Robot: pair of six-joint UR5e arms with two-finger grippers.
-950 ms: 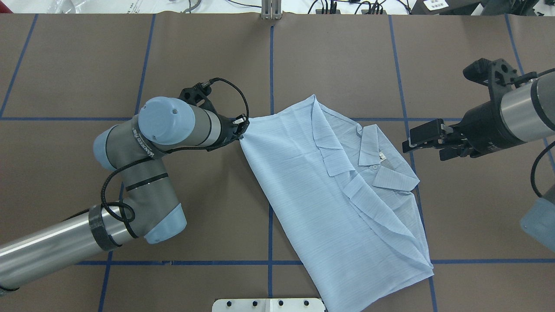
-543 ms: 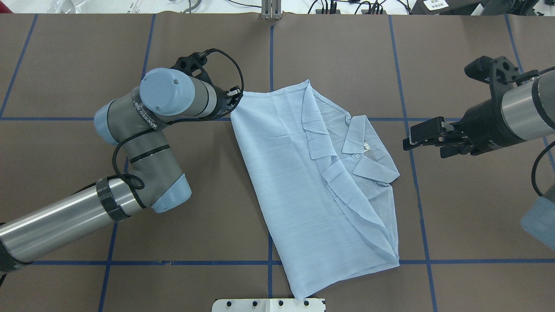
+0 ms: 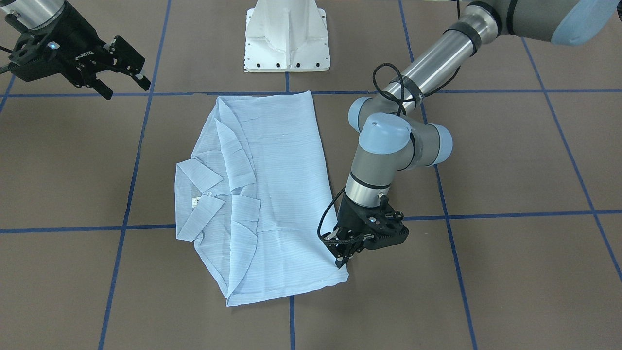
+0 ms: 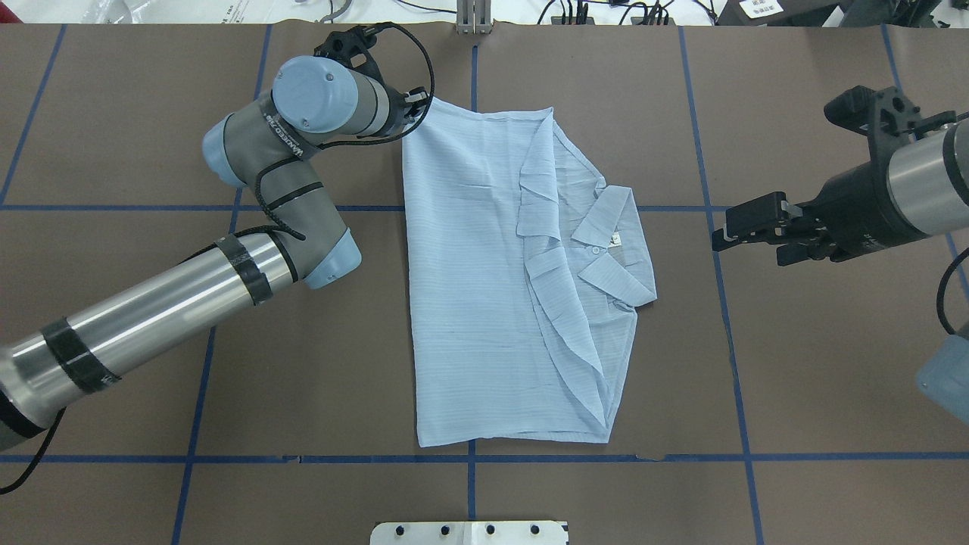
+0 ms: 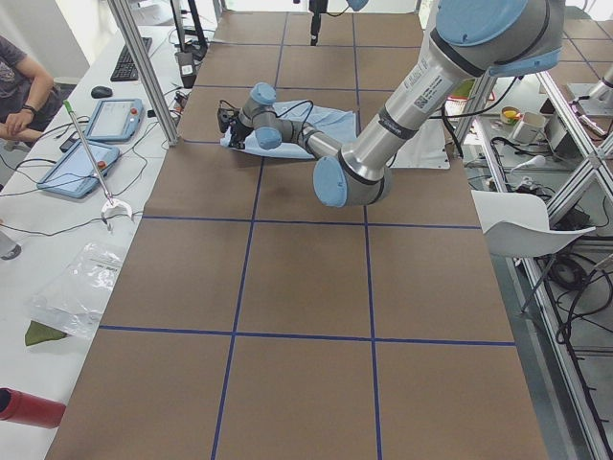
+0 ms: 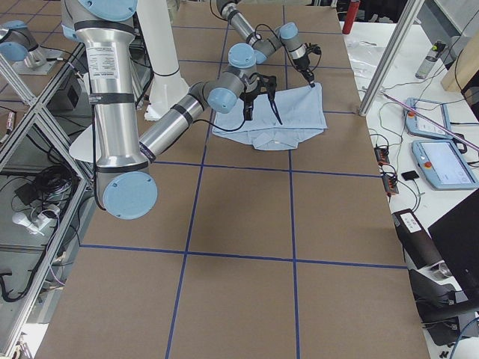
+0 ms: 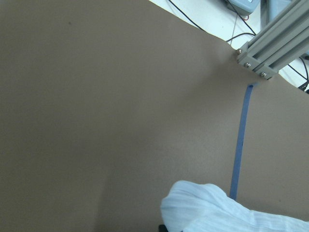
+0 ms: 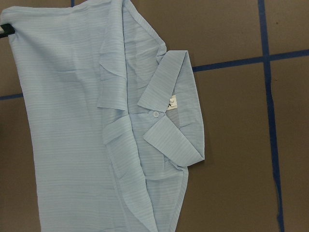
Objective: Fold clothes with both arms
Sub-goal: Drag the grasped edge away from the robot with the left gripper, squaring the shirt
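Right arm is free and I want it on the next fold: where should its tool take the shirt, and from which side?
Likely the shirt at its far right corner, coming in from the robot's right, low over the table. The left tool pinches the far left corner, so this pairs it along one flat edge; the open right tool faces that side.

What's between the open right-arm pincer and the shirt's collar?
The overhead view shows only bare brown table covering between the right pincer and the shirt's collar, plus a blue tape line beside the pincer's tips.
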